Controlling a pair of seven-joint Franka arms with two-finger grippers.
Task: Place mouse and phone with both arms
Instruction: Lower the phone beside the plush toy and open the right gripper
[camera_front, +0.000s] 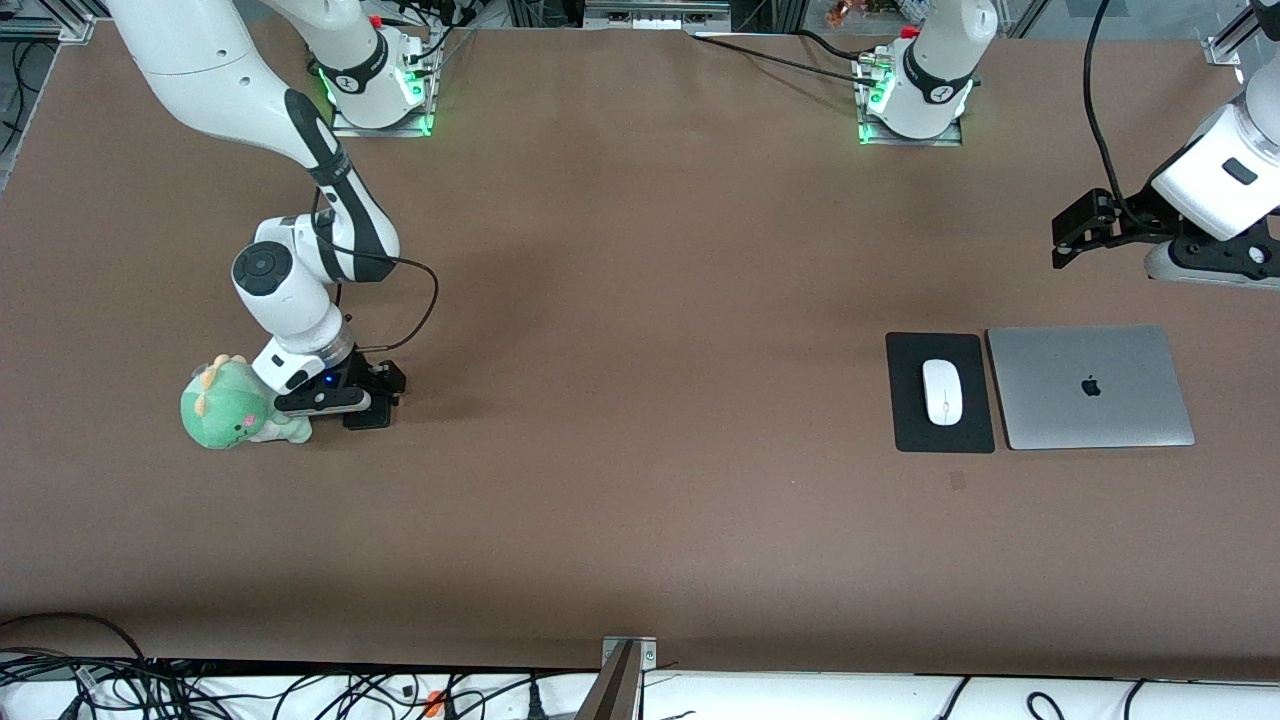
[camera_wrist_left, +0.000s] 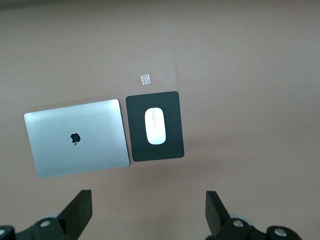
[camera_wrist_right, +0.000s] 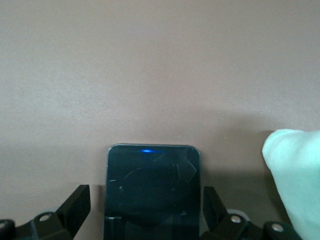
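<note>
Down at the desk (camera_front: 640, 300), we find the right pincer (camera_front: 366, 403) low over the small flat black phone (camera_wrist_right: 152, 192), its fingers (camera_wrist_right: 75, 207) spread with a gap on each side of the phone's long edges, so nothing is gripped. We see the phone lying on the brown desk just beside the green plush dinosaur toy (camera_front: 228, 405), toward the right arm's end. We see that arm bent steeply down from its base, wrist nearly vertical. Our left pincer (camera_front: 1068, 238) hangs wide open in the air over bare desk at the left arm's end, waiting. Nearer the front camera lies the glossy white oval mouse (camera_front: 941, 391), centred on the black rectangular mouse pad (camera_front: 938, 350), which sits edge to edge beside the closed silver laptop (camera_front: 1090, 386). Wide bare desk separates the two groups.
</note>
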